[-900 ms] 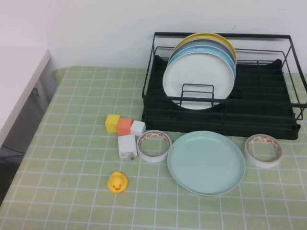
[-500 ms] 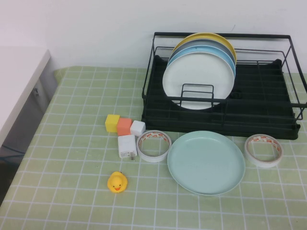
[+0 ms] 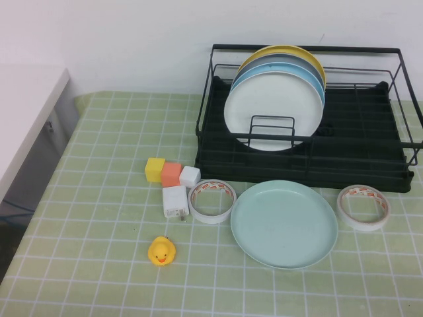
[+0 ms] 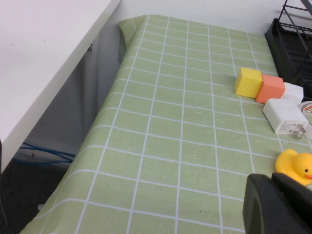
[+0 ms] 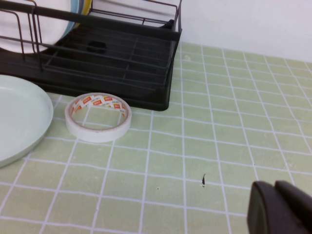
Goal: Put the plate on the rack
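The pale mint-green plate (image 3: 284, 223) lies flat on the green checked cloth just in front of the black wire rack (image 3: 370, 162). Its edge also shows in the right wrist view (image 5: 19, 122), with the rack (image 5: 122, 58) behind it. The rack holds several upright plates, the white plate (image 3: 272, 109) foremost. Neither arm shows in the high view. My left gripper (image 4: 272, 181) is shut and empty, well above the cloth near the yellow duck (image 4: 295, 165). My right gripper (image 5: 274, 187) is shut and empty over bare cloth to the right of the plate.
Two tape rolls lie beside the plate, one on its left (image 3: 213, 200) and one on its right (image 3: 363, 207). Yellow, orange and white cubes (image 3: 172, 173), a white charger (image 3: 176, 201) and the duck (image 3: 161, 251) lie to the left. A white counter (image 4: 44, 58) borders the table's left edge.
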